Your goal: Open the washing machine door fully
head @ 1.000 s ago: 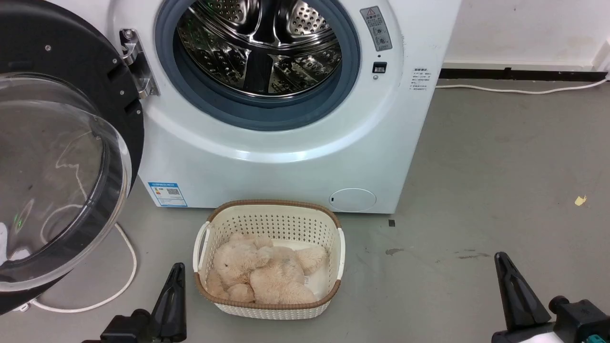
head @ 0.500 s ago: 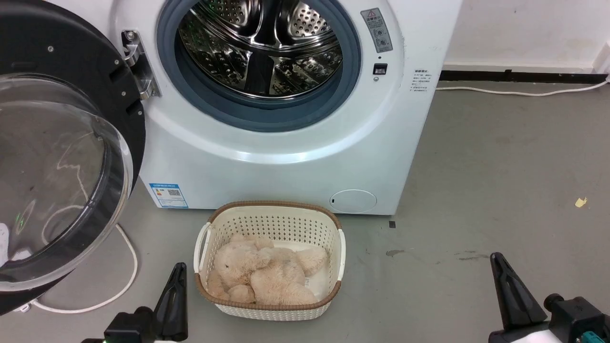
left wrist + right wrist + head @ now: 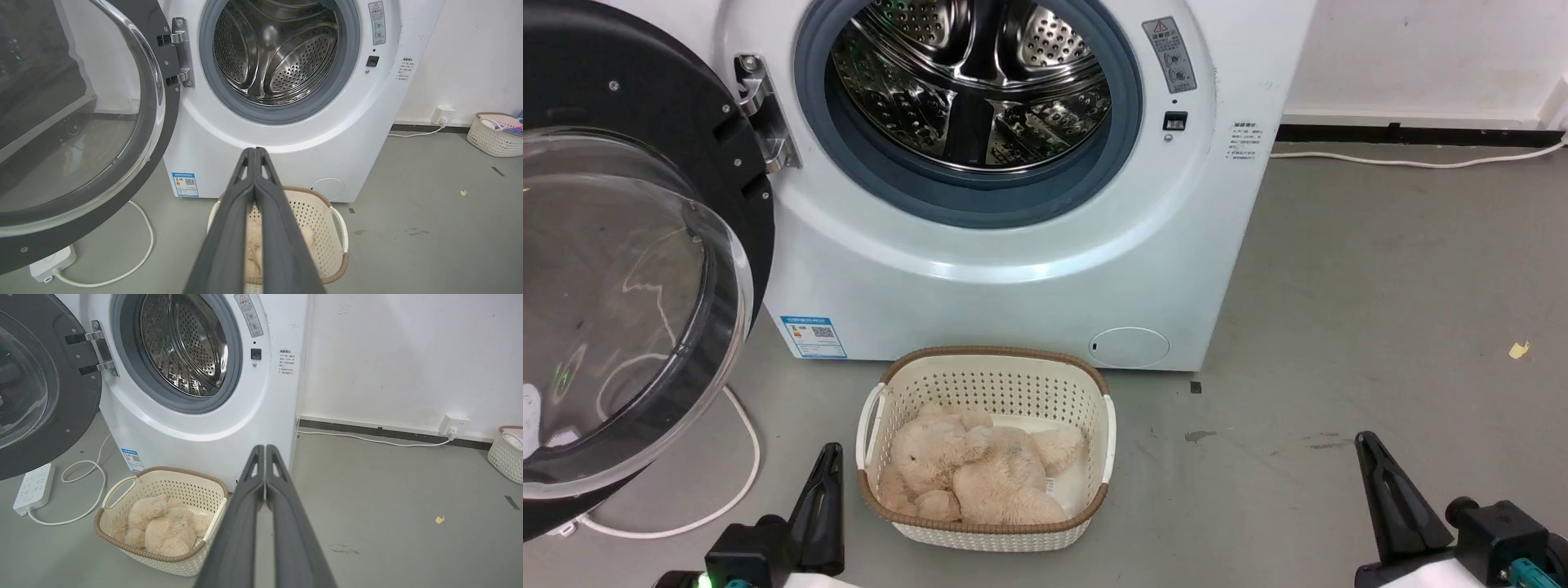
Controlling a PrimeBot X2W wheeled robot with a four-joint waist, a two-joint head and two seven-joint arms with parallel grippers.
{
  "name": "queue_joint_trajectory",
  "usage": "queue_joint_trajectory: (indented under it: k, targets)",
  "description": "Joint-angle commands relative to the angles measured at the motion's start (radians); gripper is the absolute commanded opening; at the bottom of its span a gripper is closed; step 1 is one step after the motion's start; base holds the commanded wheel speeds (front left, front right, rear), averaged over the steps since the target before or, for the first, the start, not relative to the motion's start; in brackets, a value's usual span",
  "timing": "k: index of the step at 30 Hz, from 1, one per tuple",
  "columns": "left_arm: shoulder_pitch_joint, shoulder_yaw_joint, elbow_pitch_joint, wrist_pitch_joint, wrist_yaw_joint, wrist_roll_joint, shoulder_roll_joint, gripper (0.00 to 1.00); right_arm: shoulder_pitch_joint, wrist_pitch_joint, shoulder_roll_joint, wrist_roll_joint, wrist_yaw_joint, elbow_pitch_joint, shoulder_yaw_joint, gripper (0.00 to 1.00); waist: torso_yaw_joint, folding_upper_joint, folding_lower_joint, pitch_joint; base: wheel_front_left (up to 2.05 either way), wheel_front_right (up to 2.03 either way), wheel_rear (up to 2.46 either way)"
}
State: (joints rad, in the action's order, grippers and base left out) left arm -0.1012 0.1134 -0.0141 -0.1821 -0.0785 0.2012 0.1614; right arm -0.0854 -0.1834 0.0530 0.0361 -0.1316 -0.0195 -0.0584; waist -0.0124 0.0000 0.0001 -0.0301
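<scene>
Floor: grey concrete (image 3: 1380,269), bare and wide to the right of the washing machine (image 3: 1013,269).
Door: the washing machine door (image 3: 629,269) stands open to the left, its far edge cut off in the head view.
Right wrist view: power strip (image 3: 32,490) on the floor by the door.
Left gripper (image 3: 255,152): fingers pressed together, empty, near the basket (image 3: 314,212).
Right gripper (image 3: 265,448): fingers pressed together, empty.

I am in a bare laundry or utility room. A white front-loading washing machine (image 3: 1013,278) stands on a scuffed grey concrete floor (image 3: 1380,286) against a plain white wall (image 3: 388,355) with a dark skirting strip (image 3: 1421,131). A power strip (image 3: 32,486) lies loose, a cream laundry basket (image 3: 992,353) sits before the machine, and a second basket (image 3: 492,139) stands by the wall.
</scene>
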Motion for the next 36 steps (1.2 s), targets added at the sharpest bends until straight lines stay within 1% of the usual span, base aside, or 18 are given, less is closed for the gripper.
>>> queue_joint_trajectory:
  k: [1, 36]
  targets:
    - [0.014, -0.005, 0.001, 0.004, 0.004, -0.009, -0.007, 0.0, 0.014, 0.004, -0.001, -0.003, 0.0, 0.004, 0.003, 0.0, 0.0, 0.0, -0.0001, 0.0, 0.0, 0.0, 0.0]
    - [0.048, -0.047, 0.006, 0.073, 0.033, -0.083, -0.047, 0.0, 0.042, 0.073, -0.002, -0.016, 0.001, 0.01, 0.024, 0.0, 0.005, 0.0, -0.0001, 0.012, 0.0, 0.0, 0.0]
